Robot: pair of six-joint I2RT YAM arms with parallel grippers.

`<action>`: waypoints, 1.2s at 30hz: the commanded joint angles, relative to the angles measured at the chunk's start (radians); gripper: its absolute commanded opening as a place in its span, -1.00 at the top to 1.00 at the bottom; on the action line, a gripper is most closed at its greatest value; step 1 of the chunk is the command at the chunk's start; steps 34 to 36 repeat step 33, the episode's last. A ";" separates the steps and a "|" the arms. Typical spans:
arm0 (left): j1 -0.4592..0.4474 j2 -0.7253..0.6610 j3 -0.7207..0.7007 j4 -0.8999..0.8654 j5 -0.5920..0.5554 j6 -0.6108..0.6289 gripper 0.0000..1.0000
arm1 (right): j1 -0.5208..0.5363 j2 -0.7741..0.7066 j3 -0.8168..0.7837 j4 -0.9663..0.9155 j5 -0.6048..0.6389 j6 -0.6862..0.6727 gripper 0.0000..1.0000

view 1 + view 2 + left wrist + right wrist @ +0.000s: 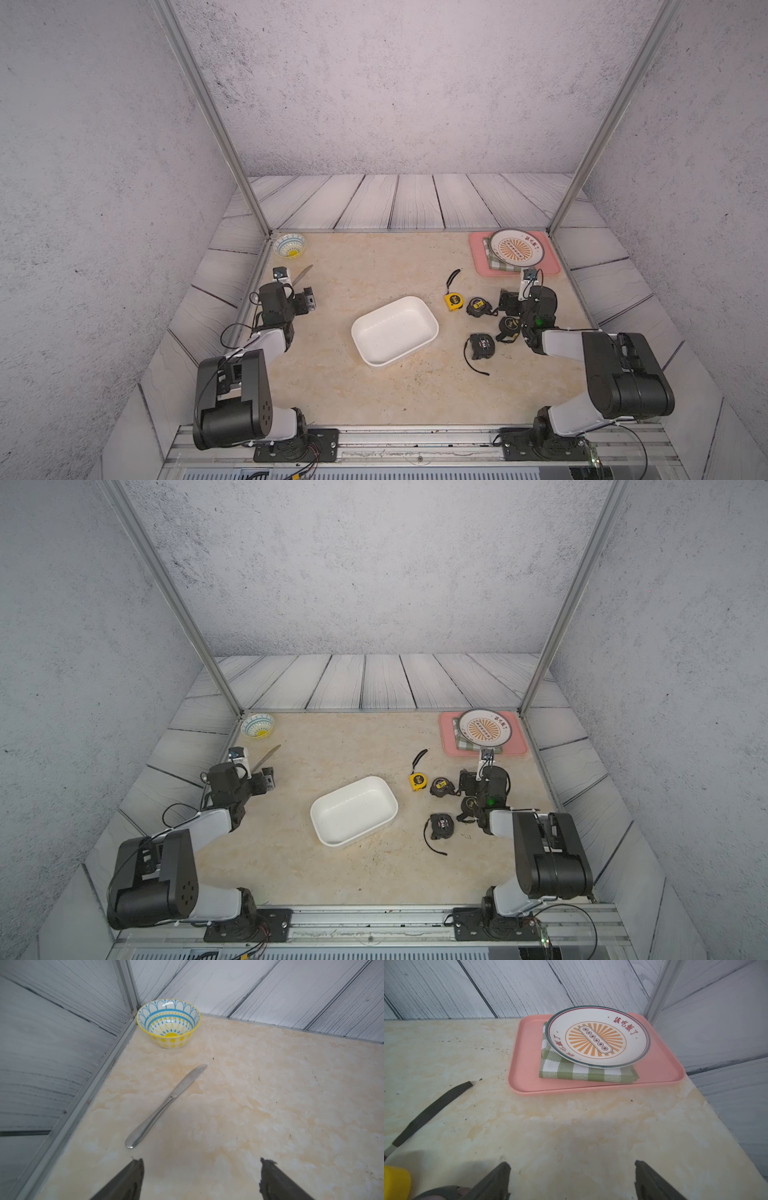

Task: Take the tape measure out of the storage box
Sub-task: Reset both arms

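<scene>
The left tool (200,1160) and the right tool (572,1163) both stand released above the table (374,395), and the yellow tape measure (454,300) lies on it near the storage box (395,330)

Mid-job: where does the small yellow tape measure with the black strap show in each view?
Both top views: small yellow tape measure lies just beyond the shallow white plastic storage box, off its far right corner.
Left wrist: not in it.
Right wrist: only a yellow corner at the picture's edge, black strap ahead.
Shared landmark: the pink tray, absent only from the left wrist.
</scene>
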 commanded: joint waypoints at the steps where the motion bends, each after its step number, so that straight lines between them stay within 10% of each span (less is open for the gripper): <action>1: -0.041 0.050 -0.036 0.196 0.001 0.022 -0.84 | 0.002 0.009 -0.009 0.024 -0.017 0.006 -0.98; 36: -0.127 0.122 -0.021 0.241 -0.136 0.076 -0.97 | 0.004 0.005 -0.008 0.018 -0.023 -0.002 -0.98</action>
